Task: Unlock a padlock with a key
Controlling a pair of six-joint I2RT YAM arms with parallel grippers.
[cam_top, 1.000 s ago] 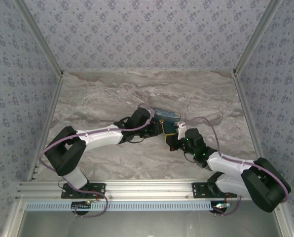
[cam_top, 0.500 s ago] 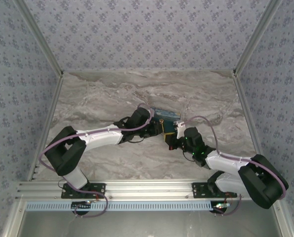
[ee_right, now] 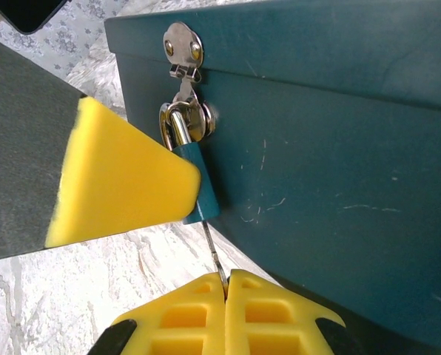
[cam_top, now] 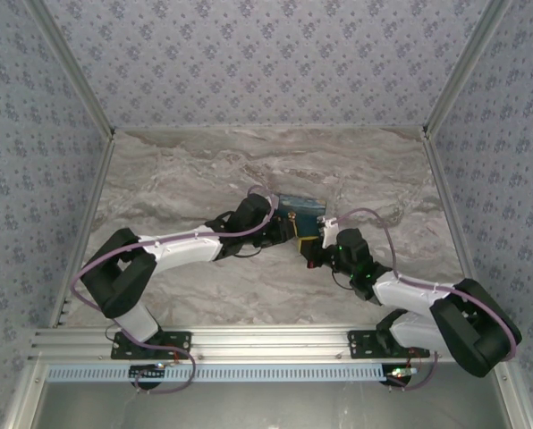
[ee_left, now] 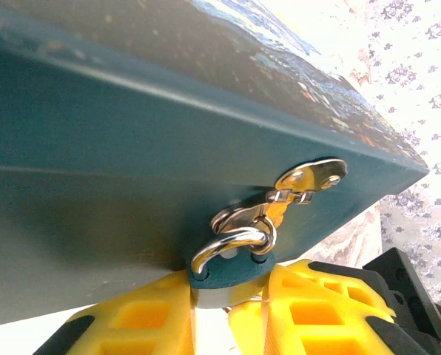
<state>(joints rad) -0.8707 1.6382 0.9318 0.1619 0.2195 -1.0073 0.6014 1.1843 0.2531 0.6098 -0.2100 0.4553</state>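
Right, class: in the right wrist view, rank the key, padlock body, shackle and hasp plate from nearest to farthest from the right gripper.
1. key, pinched in the right gripper.
2. padlock body, just above it.
3. shackle, higher still.
4. hasp plate, topmost, on the box.

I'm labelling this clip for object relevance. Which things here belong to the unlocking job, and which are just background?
Part of the job:
padlock
key, running up to the padlock's underside
left end effector, gripping the padlock
right end effector, pinching the key

Just there:
blue box, which the padlock hangs on
marble table
patterned walls
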